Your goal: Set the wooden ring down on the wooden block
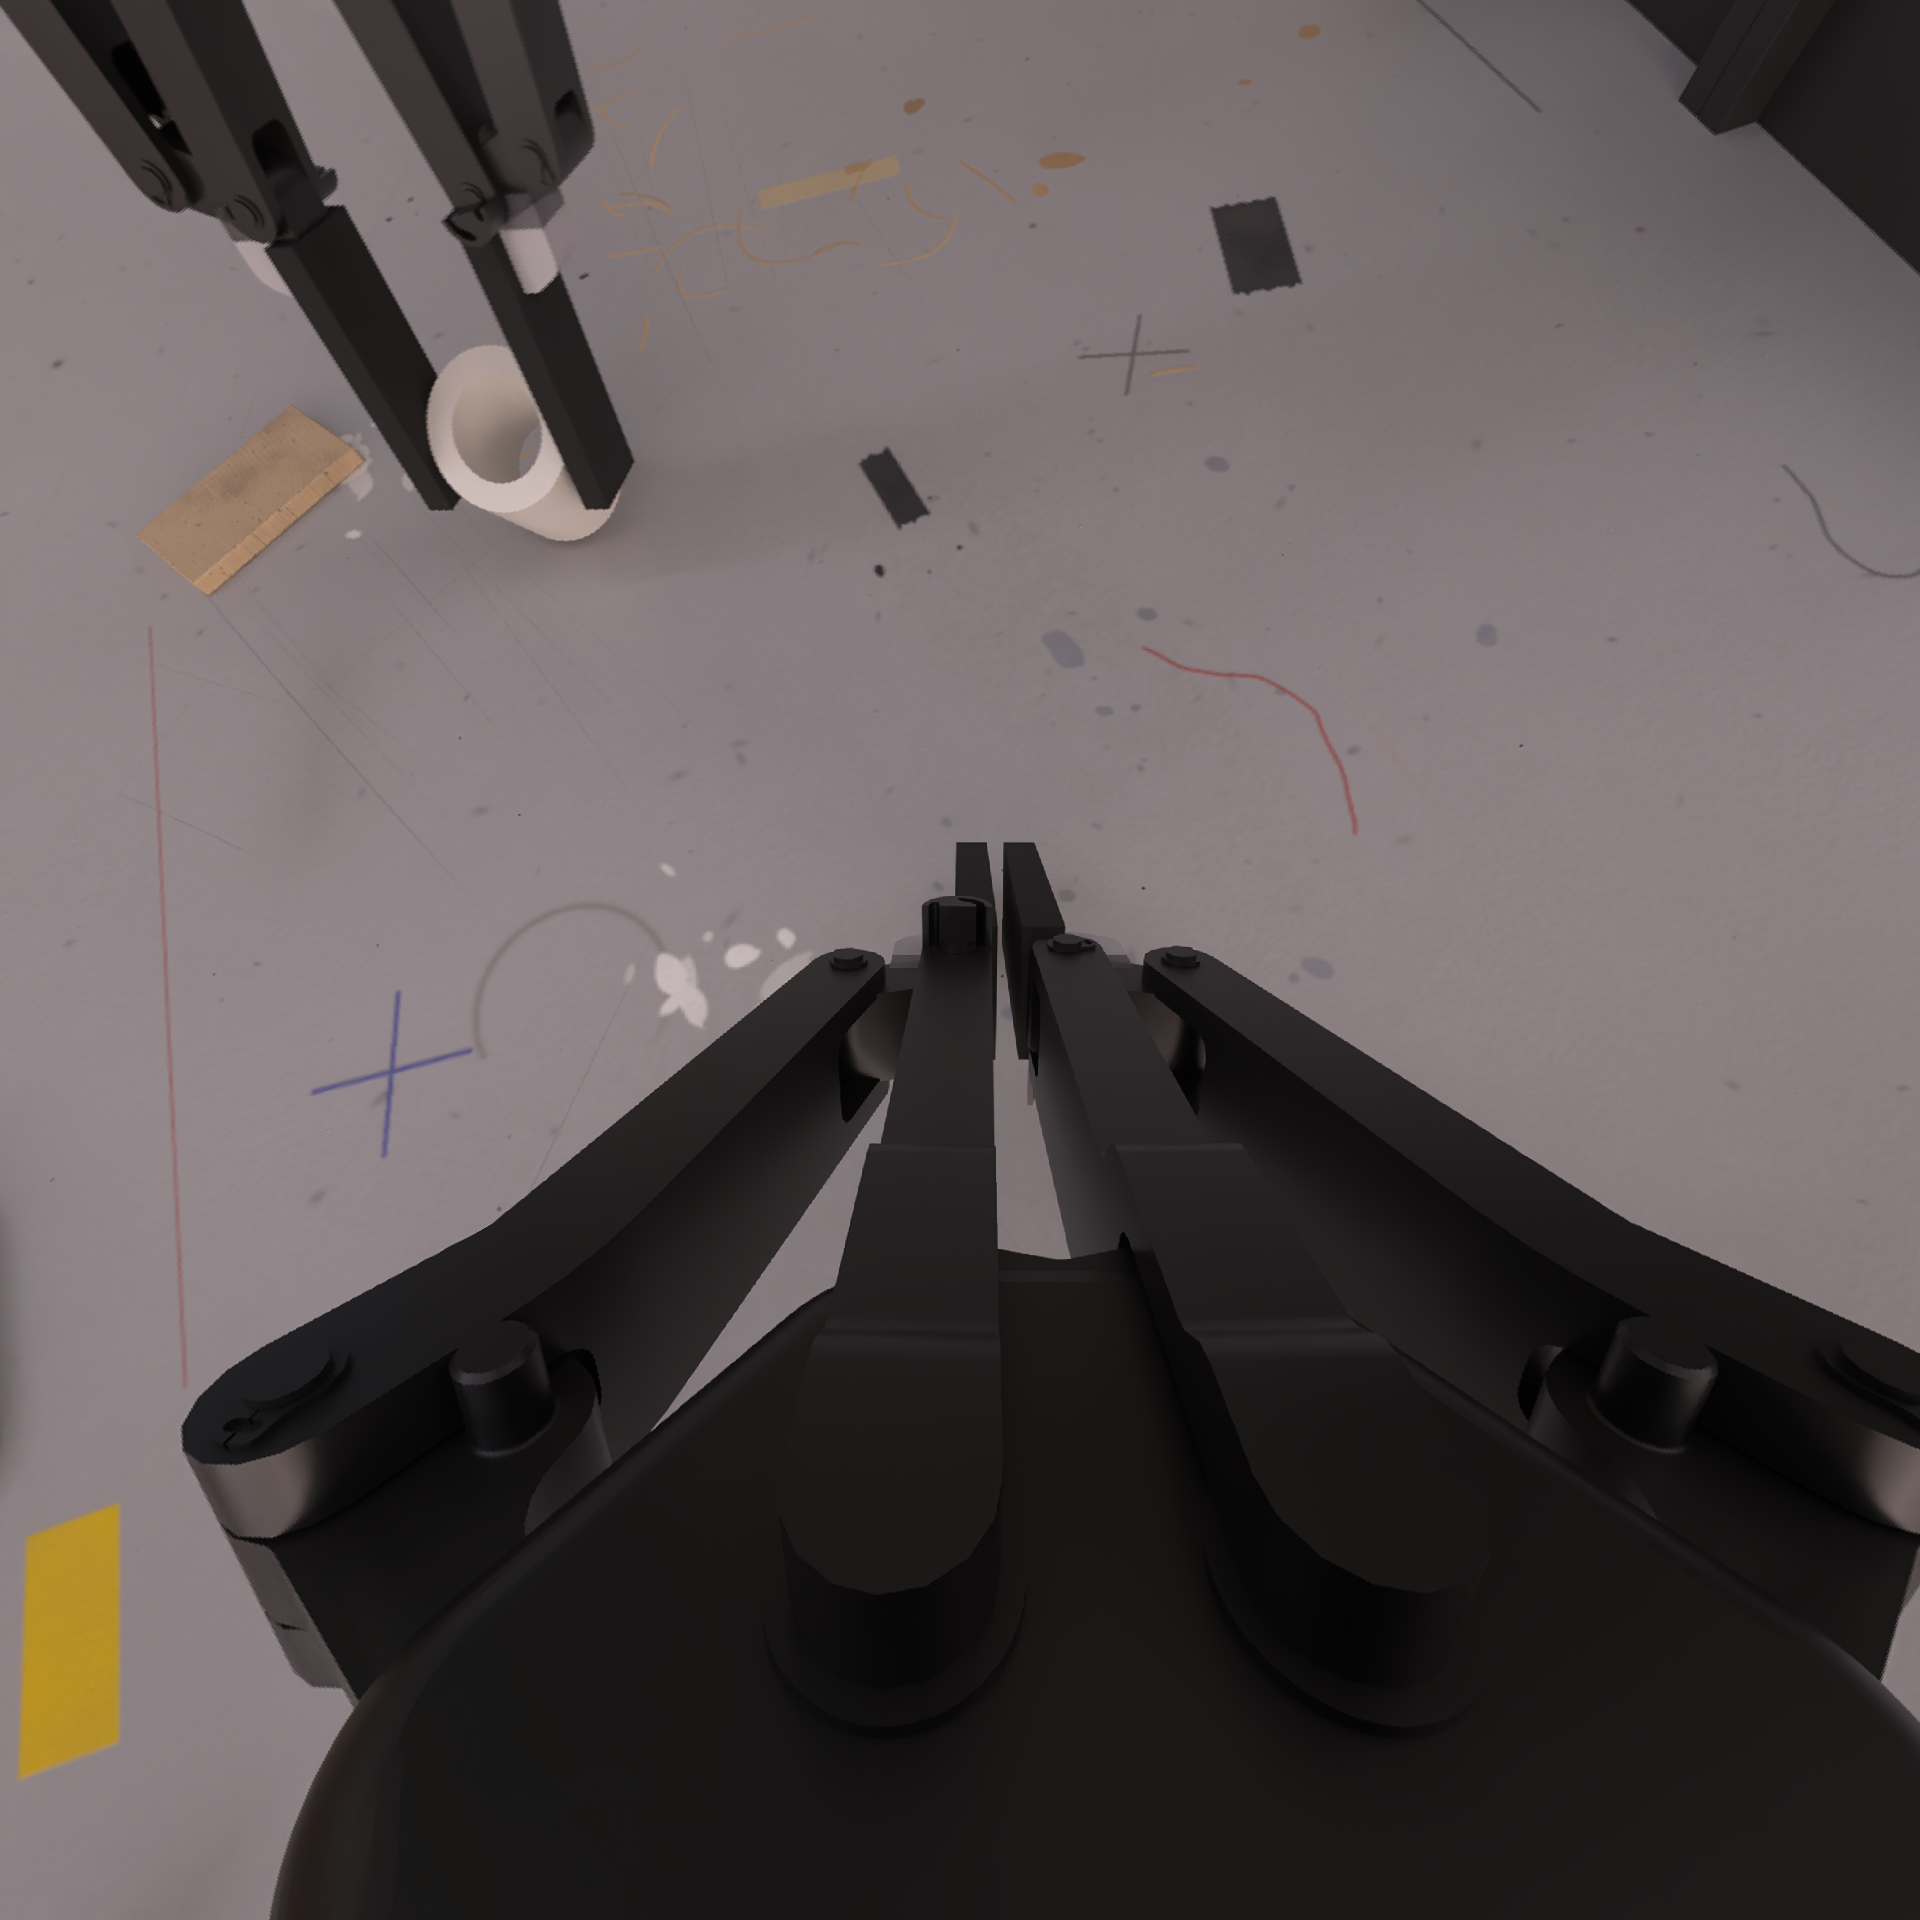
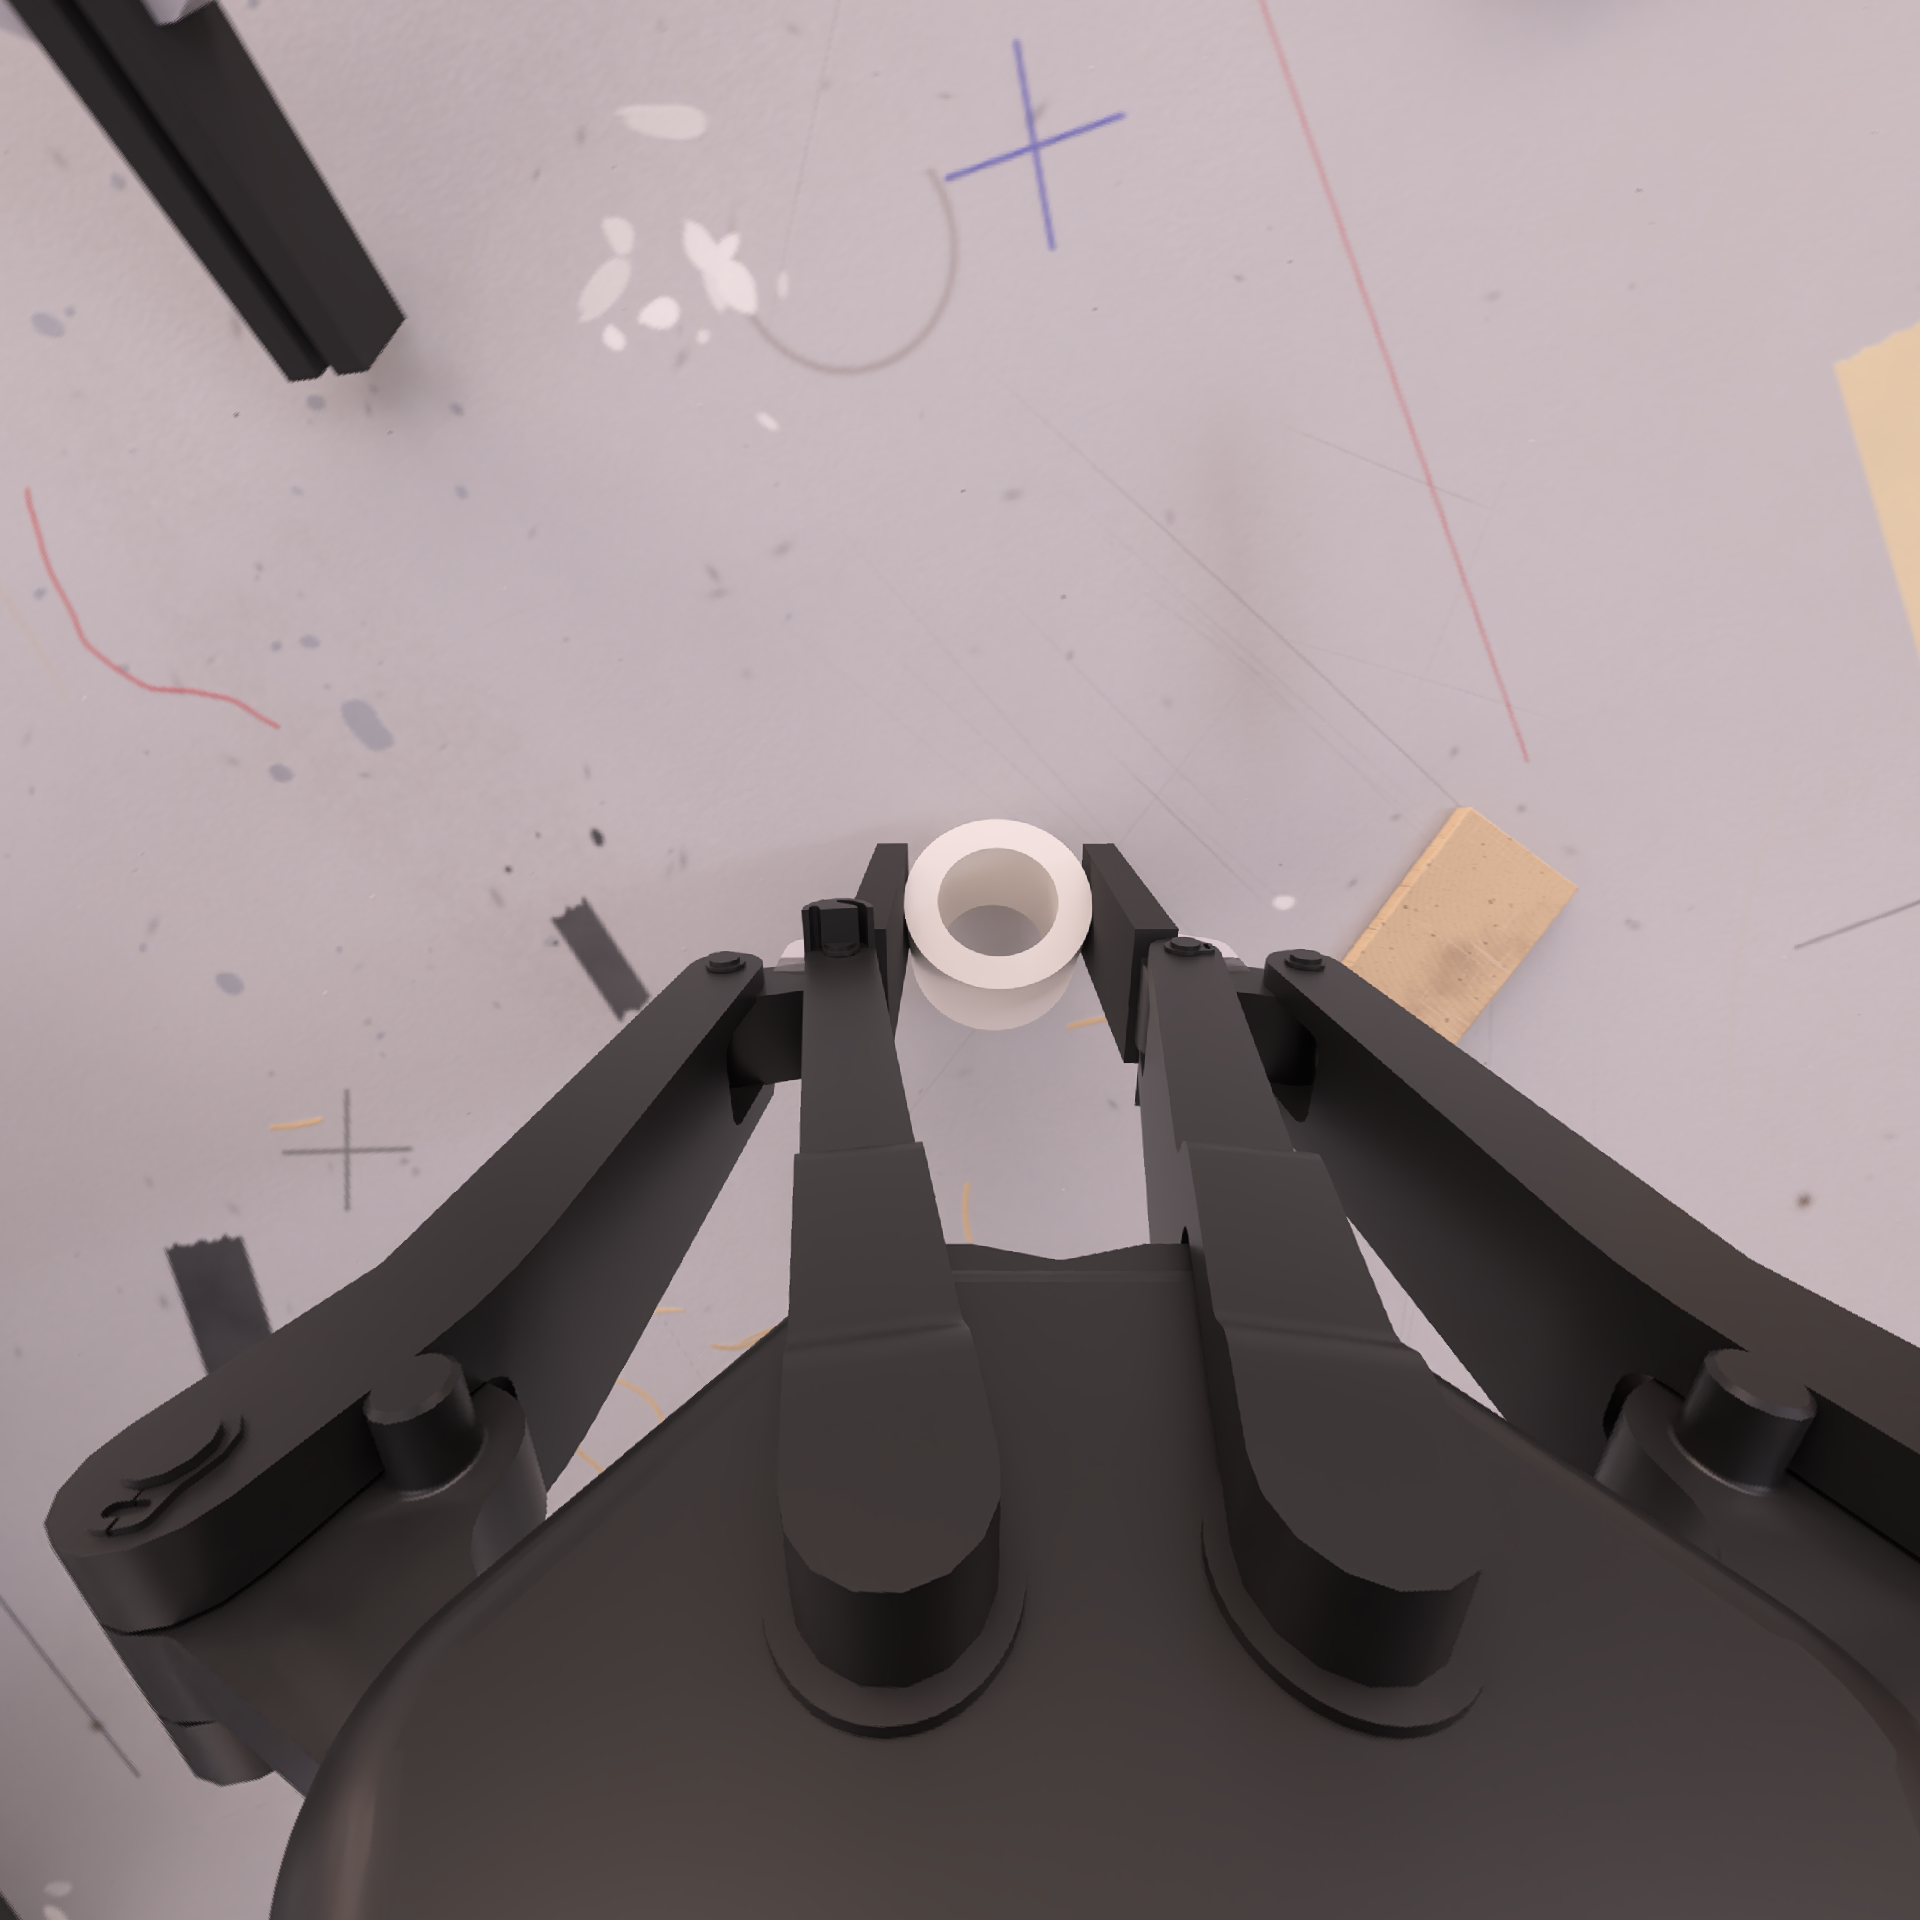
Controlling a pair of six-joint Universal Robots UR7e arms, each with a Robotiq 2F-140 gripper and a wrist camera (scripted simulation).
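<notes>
The pale wooden ring [image 2: 995,912] sits clamped between my right gripper [image 2: 995,894] fingers, above the grey table [image 2: 1039,571]; the wooden block [image 2: 1455,920] lies just right of them. My left gripper [image 1: 994,868] hangs pressed together, empty, well apart

No readable text, labels or numbers anywhere.

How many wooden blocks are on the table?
1. The wooden block lies flat on the table, just right of the right gripper holding the ring.
</notes>
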